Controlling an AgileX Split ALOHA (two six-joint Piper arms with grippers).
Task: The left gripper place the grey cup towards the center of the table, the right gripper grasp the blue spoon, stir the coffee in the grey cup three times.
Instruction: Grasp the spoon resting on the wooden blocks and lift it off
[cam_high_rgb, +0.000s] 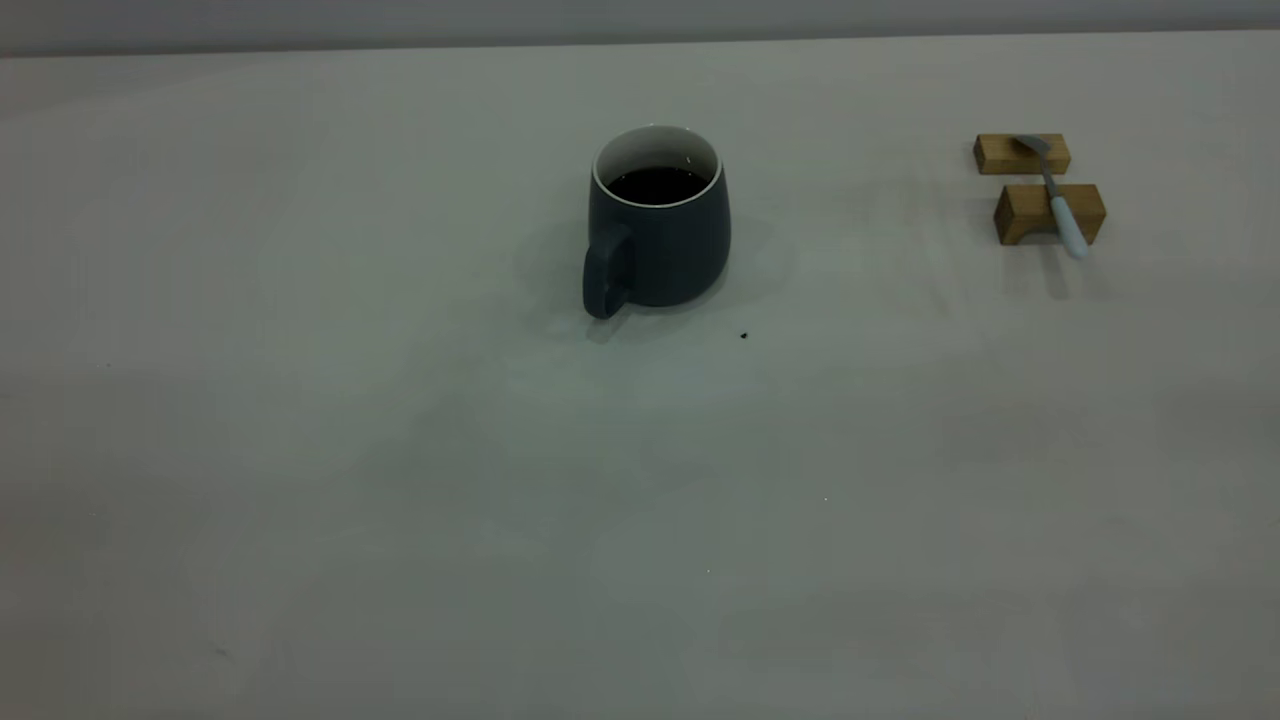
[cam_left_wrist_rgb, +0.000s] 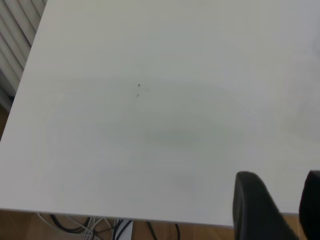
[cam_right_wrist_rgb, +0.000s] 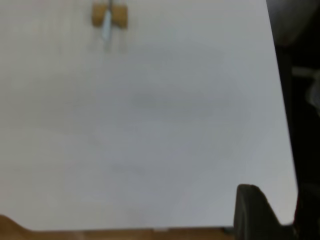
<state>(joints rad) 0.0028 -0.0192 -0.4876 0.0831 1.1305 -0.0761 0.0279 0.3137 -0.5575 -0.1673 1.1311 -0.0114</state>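
Your grey cup (cam_high_rgb: 659, 232) stands upright mid-table (cam_high_rgb: 400, 500), handle facing the camera and slightly left, white inside, dark coffee (cam_high_rgb: 656, 185) well below the rim. Your blue spoon (cam_high_rgb: 1055, 195) lies far right across two small wooden blocks (cam_high_rgb: 1048, 213), bowl on the far one, pale handle overhanging the near one.

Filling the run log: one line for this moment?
grey cup: table centre, coffee inside | blue spoon: on wooden blocks | grippers: neither at them

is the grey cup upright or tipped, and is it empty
Upright: the grey cup stands on its base on the table, rim up. Not empty: dark coffee fills it partway.
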